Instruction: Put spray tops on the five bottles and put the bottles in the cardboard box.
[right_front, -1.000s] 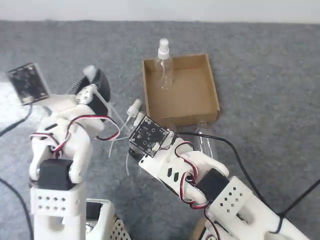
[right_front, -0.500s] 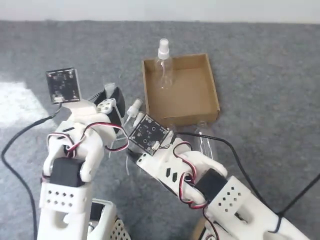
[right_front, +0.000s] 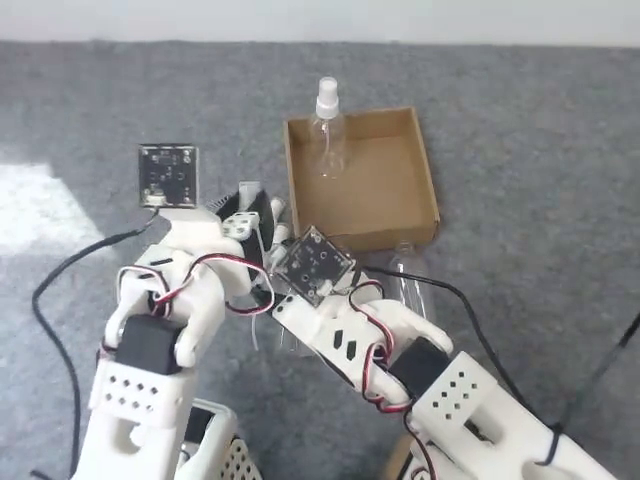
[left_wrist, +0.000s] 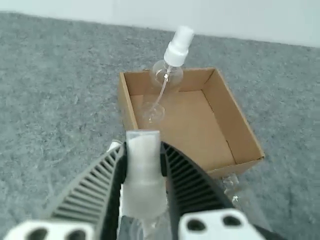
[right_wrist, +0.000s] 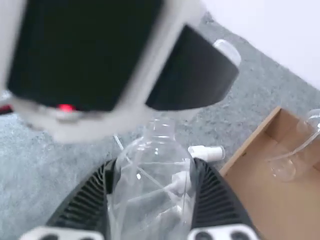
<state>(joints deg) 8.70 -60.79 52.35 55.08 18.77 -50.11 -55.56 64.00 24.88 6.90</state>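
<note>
My left gripper (left_wrist: 143, 150) is shut on a white spray top (left_wrist: 143, 175), holding it upright. My right gripper (right_wrist: 152, 172) is shut on a clear bottle (right_wrist: 150, 200) whose open neck points up. In the right wrist view the left arm's black and white gripper hangs directly above that neck. From above, the left gripper (right_front: 254, 206) sits just left of the cardboard box (right_front: 430, 190), close to the right arm's camera board. One capped bottle (right_front: 327, 125) stands in the box's far left corner.
Uncapped clear bottles (right_front: 412, 282) lie on the grey carpet against the box's near wall. A loose spray top (right_wrist: 206, 152) lies on the carpet beside the box corner (right_wrist: 260, 170). A white part of my left arm sits at the front edge.
The left arm has swung right and toward the box with the spray top, ending over the bottle in my right gripper. The right arm has barely moved.
</note>
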